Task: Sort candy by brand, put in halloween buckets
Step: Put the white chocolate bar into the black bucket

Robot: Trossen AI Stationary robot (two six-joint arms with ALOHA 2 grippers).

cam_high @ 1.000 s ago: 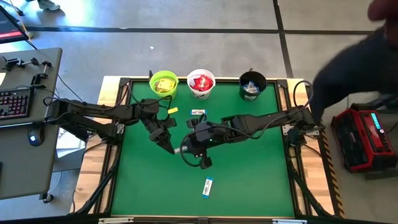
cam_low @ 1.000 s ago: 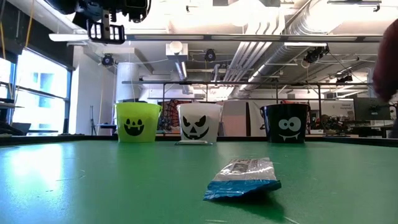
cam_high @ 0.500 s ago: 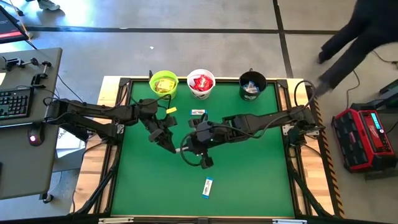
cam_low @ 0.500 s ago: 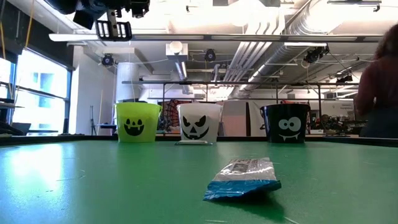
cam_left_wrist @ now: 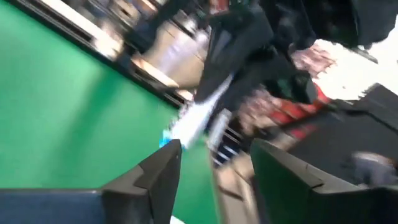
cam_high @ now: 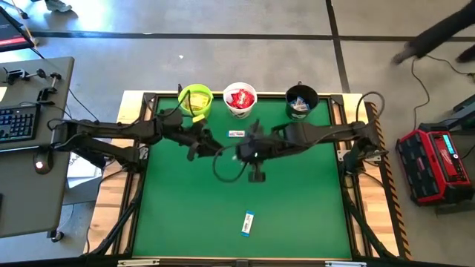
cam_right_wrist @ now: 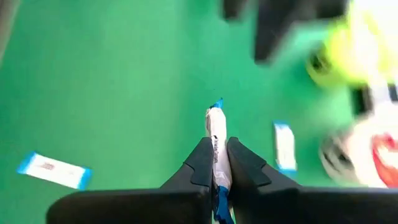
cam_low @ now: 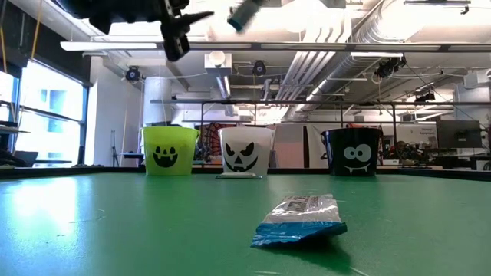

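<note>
Pinching a blue-and-white bar [cam_right_wrist: 214, 134] between shut fingers, the right gripper [cam_right_wrist: 214, 163] shows its hold only in the two wrist views; from above it is a dark shape [cam_high: 254, 153] mid-table, in front of the white bucket [cam_high: 240, 100]. The left gripper [cam_left_wrist: 214, 165] stands open and empty, near the green bucket [cam_high: 194, 99]. The high view alone shows the fill: yellow packets in the green bucket, red in the white, blue bars in the black bucket [cam_high: 300, 101]. One loose bar [cam_high: 237, 133] lies just ahead of the white bucket, another [cam_high: 248, 222] well apart near the front edge; the low view shows it up close [cam_low: 300, 220] and the buckets' faces.
</note>
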